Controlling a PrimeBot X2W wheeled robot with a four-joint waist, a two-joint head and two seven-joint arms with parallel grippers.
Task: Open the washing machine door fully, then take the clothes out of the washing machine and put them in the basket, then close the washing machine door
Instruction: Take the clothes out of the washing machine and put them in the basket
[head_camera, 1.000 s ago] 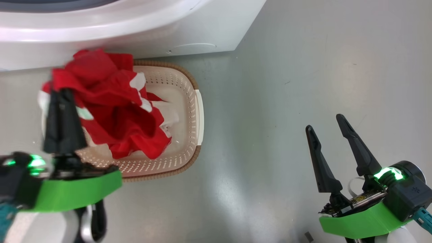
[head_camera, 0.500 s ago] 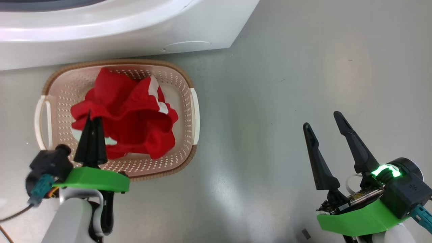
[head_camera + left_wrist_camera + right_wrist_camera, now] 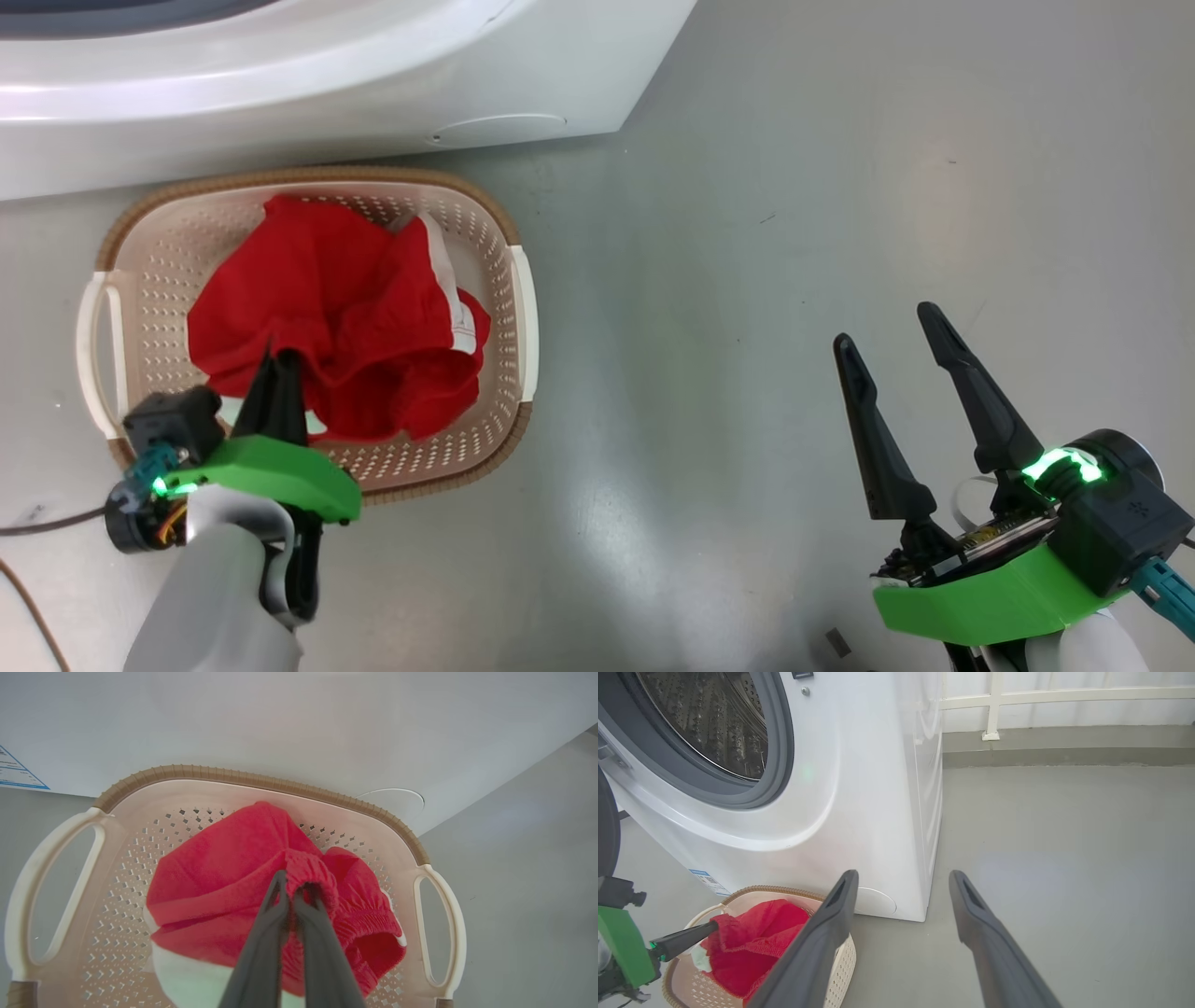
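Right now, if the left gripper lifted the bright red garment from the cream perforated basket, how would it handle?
Probably floppy: the bright red fabric clothes lie crumpled in soft folds in the cream perforated plastic basket. Likely light, since the left gripper pinches only a gathered hem.

Seen from the head: the basket (image 3: 308, 175) stands on the floor (image 3: 794, 233) at ten o'clock, just before the washing machine (image 3: 280, 84), with the clothes (image 3: 336, 317) in it. The left gripper (image 3: 277, 359) is over its seven o'clock part; the right gripper (image 3: 885, 325) is at four o'clock, well apart.
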